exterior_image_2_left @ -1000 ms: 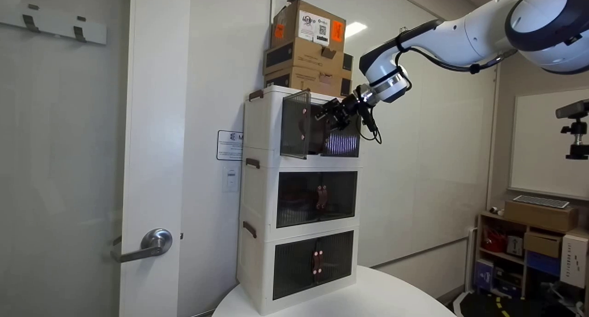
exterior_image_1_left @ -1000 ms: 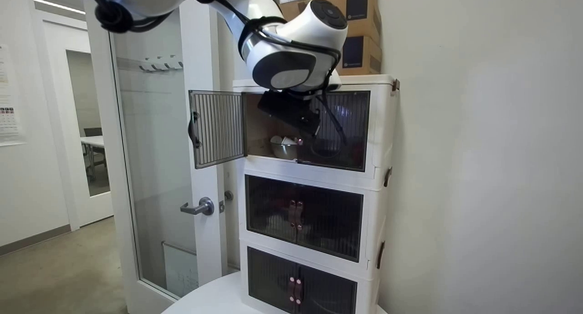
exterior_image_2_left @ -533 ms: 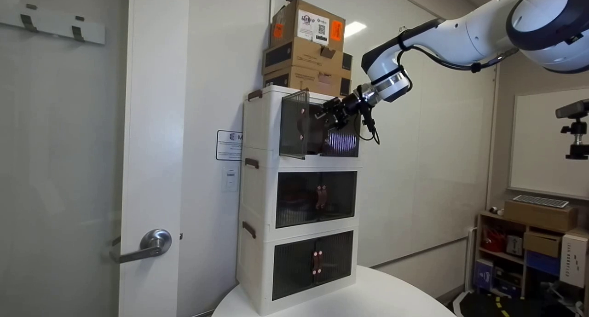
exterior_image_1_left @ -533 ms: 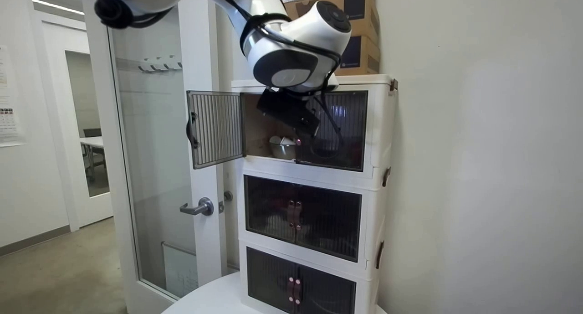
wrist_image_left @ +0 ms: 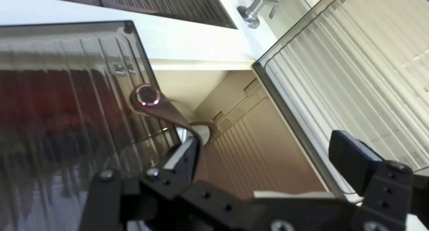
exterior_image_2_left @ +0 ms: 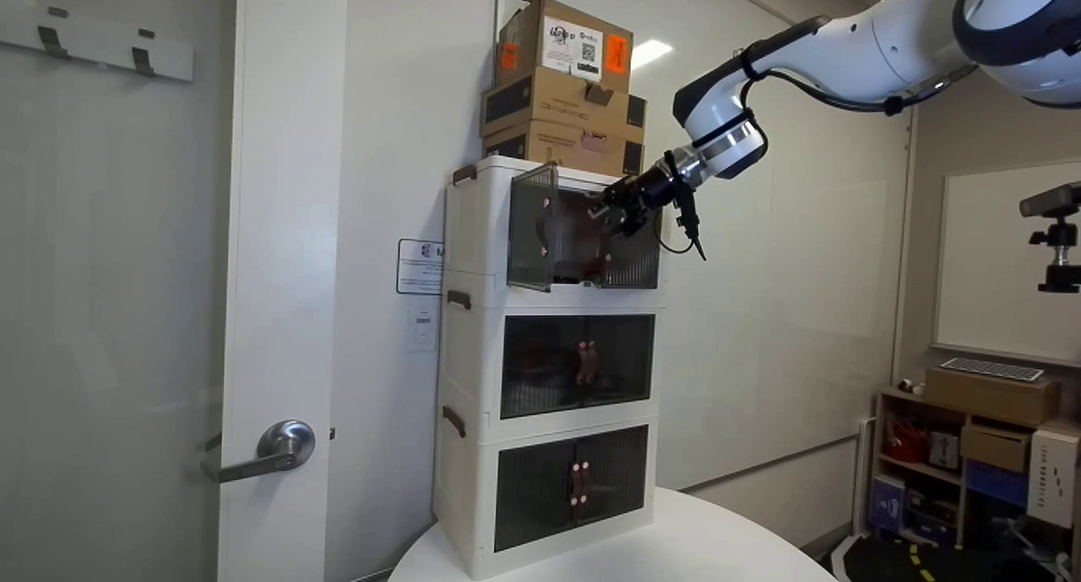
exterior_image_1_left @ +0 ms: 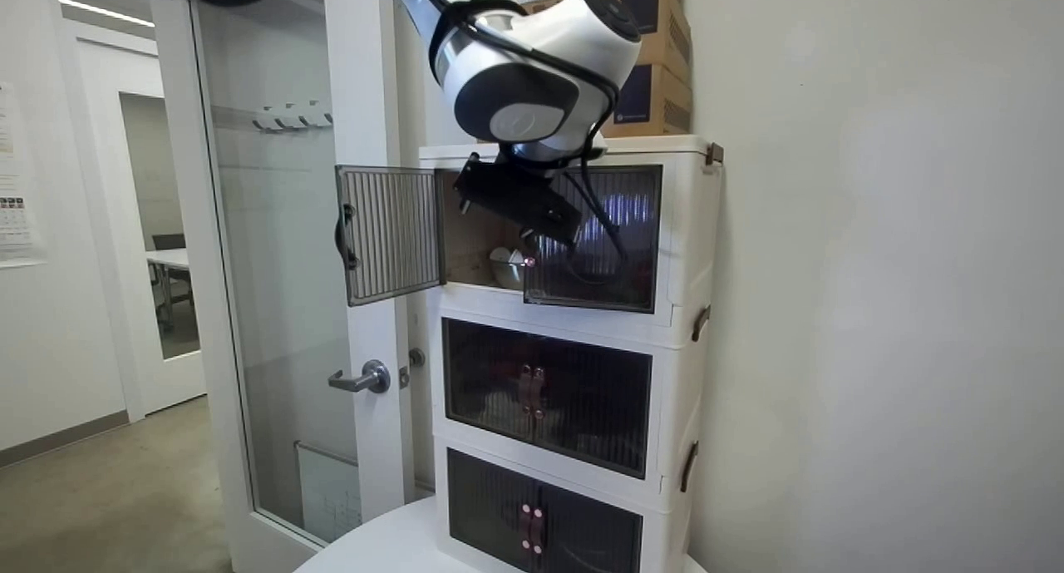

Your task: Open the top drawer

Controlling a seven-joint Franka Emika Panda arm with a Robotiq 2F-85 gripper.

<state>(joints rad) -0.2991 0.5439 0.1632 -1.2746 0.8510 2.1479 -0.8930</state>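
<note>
Leftmost in both exterior views, the swung-out door (exterior_image_1_left: 395,232) of the top drawer (exterior_image_1_left: 582,319), uppermost in the white stack (exterior_image_2_left: 473,362) on the surface (exterior_image_1_left: 391,540), could be knocked by a sideways swing of the arm (exterior_image_1_left: 549,66). Midway, the end effector (wrist_image_left: 265,137) has its fingers (wrist_image_left: 352,160) spread wide, clasping nothing; one seems tucked inside the strap handle (wrist_image_left: 169,111), and a pull at a poor angle might let it slip out. Rightmost, the dark door (exterior_image_1_left: 636,265) looks slightly ajar and may fall back if released early. That door partly hides the bowl (exterior_image_1_left: 501,272); the fingertips are hard to make out in both exterior views; ribbing blurs a red shape (wrist_image_left: 67,100).
</note>
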